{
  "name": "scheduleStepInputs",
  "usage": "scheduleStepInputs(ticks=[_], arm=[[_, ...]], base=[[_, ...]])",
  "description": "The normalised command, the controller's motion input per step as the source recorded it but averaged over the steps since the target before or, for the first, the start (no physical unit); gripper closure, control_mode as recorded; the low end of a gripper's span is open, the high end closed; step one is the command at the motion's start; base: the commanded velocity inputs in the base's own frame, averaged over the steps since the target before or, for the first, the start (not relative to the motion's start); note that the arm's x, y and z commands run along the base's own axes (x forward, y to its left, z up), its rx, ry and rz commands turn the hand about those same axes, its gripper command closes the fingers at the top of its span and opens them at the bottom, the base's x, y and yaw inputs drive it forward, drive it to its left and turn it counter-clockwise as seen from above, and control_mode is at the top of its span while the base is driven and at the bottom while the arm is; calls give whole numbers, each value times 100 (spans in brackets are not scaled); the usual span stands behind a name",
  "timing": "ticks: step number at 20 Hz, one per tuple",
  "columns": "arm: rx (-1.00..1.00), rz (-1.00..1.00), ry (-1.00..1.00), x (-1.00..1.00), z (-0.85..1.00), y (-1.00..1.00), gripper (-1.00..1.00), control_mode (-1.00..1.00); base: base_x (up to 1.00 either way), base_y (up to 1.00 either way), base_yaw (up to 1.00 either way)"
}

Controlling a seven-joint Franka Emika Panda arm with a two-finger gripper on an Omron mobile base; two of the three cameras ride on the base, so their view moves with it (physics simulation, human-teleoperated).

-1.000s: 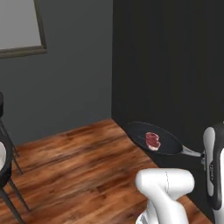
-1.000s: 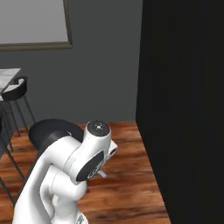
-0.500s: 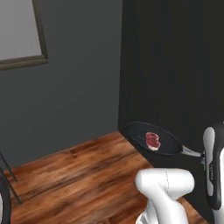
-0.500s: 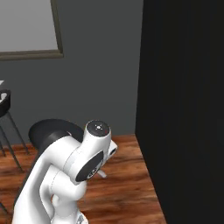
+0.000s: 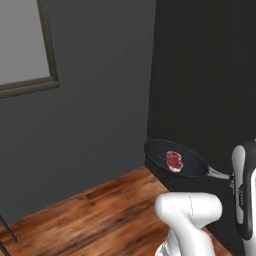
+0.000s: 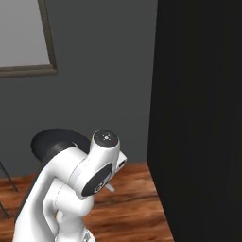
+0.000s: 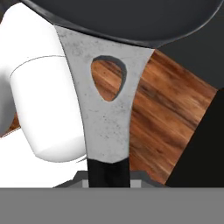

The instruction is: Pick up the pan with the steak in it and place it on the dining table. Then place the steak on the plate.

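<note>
Pan [image 5: 175, 159] lifted, I carry it by its handle [image 7: 105, 113] clamped in my tool [image 7: 108, 177] | steak [image 5: 174, 160] rides in pan ahead of tool | left: reach dining table, set pan down, plate steak

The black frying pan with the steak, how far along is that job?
Done: the round black frying pan is lifted above the wood floor, with the small red raw steak inside. In hand: it is carried by its grey handle. Left: reaching the dining table and plating the steak.
</note>
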Motion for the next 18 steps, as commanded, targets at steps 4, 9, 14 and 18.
scheduleStepInputs(ticks=[4,9,14,18], arm=[[0,0,0,0,0,0,100,100],[0,0,0,0,0,0,100,100],[0,0,0,0,0,0,100,100],[0,0,0,0,0,0,100,100]], base=[[47,0,16],[5,2,33],[-1,11,40],[-3,18,40]])
